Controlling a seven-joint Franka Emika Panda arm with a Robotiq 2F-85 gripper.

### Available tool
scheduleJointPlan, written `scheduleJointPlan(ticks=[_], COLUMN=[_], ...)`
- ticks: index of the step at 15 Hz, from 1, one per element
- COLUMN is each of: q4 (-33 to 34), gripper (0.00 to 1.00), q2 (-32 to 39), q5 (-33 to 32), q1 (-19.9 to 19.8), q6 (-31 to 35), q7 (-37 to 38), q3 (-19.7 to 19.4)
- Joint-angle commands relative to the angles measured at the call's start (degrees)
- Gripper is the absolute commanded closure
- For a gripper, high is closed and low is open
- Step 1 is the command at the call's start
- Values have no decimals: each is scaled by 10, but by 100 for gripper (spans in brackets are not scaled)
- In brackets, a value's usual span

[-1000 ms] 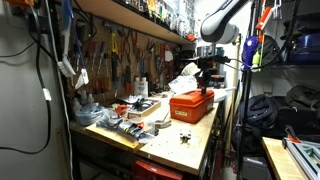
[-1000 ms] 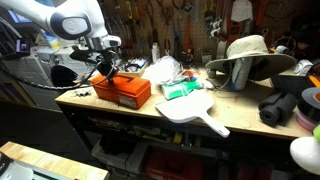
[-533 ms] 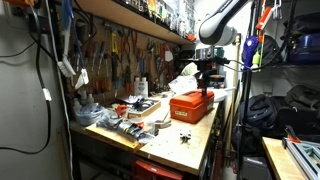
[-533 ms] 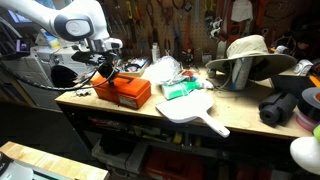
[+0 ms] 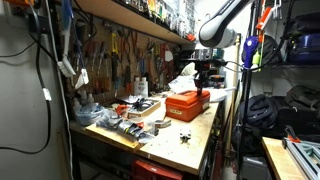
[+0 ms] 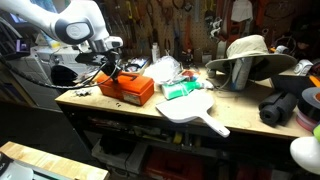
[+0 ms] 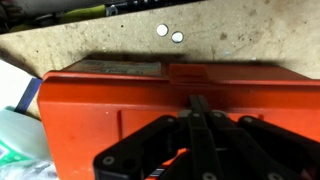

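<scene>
**Claw closed over the orange case**

My claw [image 7: 201, 104] is pressed together. In the wrist view its 2 fingers [image 7: 196, 120] meet in 1 thin black bar with nothing between them. The tips sit over the lid of the orange case [image 7: 110, 100], near its long edge. I cannot tell whether they touch the lid.

In an exterior view the claw [image 5: 203, 84] points straight down onto the far end of the orange case [image 5: 185, 104]. The lid looks shut and flat. The case lies on the wooden tabletop [image 5: 203, 140], near 1 end of it and closer to the open front edge than to the wall.

From the opposite side, the claw [image 6: 113, 72] stands over the case [image 6: 127, 90], which sits near 1 end of the tabletop [image 6: 110, 112], just back from the front edge.

Past the case in the wrist view, 2 small white discs [image 7: 169, 33] lie on bare wood. Beside the case, toward the middle of the tabletop, are a crumpled plastic bag [image 6: 165, 70] and a green packet [image 6: 182, 90]. A white paddle board [image 6: 192, 112] juts over the front edge there. A tan hat [image 6: 245, 55] sits well apart toward the other end. Hand tools [image 5: 120, 55] hang on the wall behind the back edge.
</scene>
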Motion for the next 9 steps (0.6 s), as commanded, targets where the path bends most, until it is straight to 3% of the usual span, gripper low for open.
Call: scheduleJointPlan(ticks=[1,6,7,9], q4=[-11,-9,-9,-7], gripper=[100,100,74,68], q2=[57,59,60,58], q5=[4,3,-11,-20], q1=[3,5,3,3], q6=[85,91,91,77], q7=[1,-64,-73,-114], q3=[2,-1,0,-1])
